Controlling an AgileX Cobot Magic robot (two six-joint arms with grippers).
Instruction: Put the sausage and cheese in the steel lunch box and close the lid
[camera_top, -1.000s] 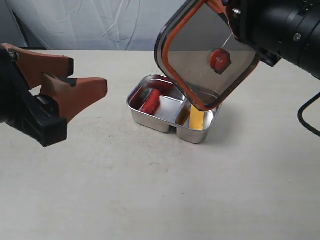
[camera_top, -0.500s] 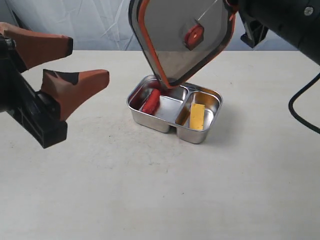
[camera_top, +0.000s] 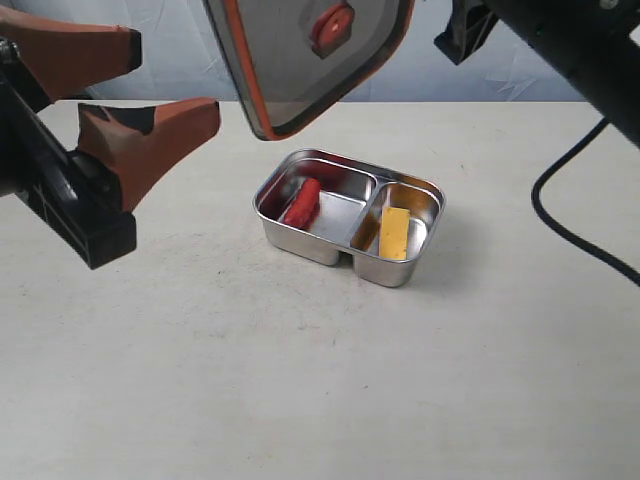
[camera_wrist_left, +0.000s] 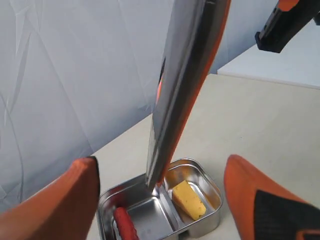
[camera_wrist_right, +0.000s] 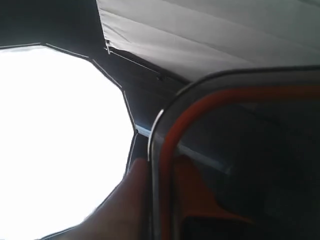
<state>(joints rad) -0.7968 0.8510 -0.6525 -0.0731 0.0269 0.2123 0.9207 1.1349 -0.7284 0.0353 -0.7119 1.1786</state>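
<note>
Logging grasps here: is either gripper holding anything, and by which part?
The right gripper pinches the lid by its rim, across the orange seal, up in the air. The left gripper is open and empty.

Tilted lid over lunch box; sides free.

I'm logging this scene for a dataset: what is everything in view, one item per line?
steel lunch box: one, silver, open on the table
sausage: one, red, left compartment in the exterior view
cheese: one, yellow, right compartment
lid: one, smoky with orange seal, tilted in the air above the box
table: one, off-white, under the box
backdrop cloth: one, white, behind the table
cable: one, black, right side
left hand: one, orange fingers, open, left of the box
right hand: one, shut on the lid's edge
</note>
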